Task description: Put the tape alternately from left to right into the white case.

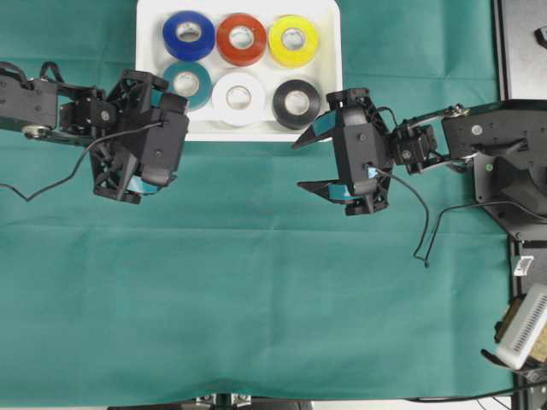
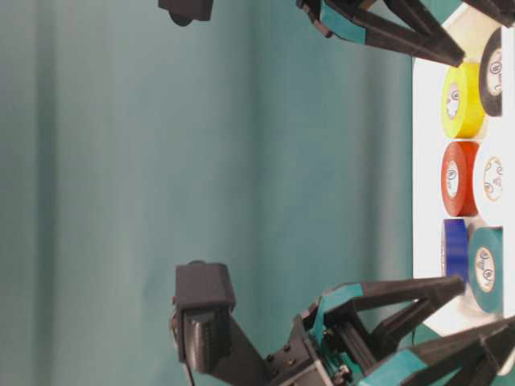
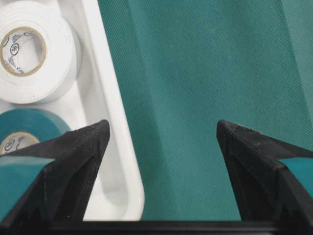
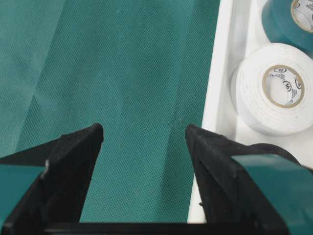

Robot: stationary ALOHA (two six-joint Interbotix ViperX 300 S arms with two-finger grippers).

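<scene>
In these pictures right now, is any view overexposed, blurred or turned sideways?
Table-level view: turned sideways, and the white case is blown out by glare. Overhead view: sharp and evenly lit. Both wrist views: the cloth is crisp, while the near fingers look slightly soft.

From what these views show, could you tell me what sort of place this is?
Most likely a robotics lab bench: a table under a green cloth, two arms with an open pincer each, left and right, and a white case of tape rolls.

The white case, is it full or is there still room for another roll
Full. The white case holds six rolls lying flat in two rows of three, filling it side to side.
</scene>
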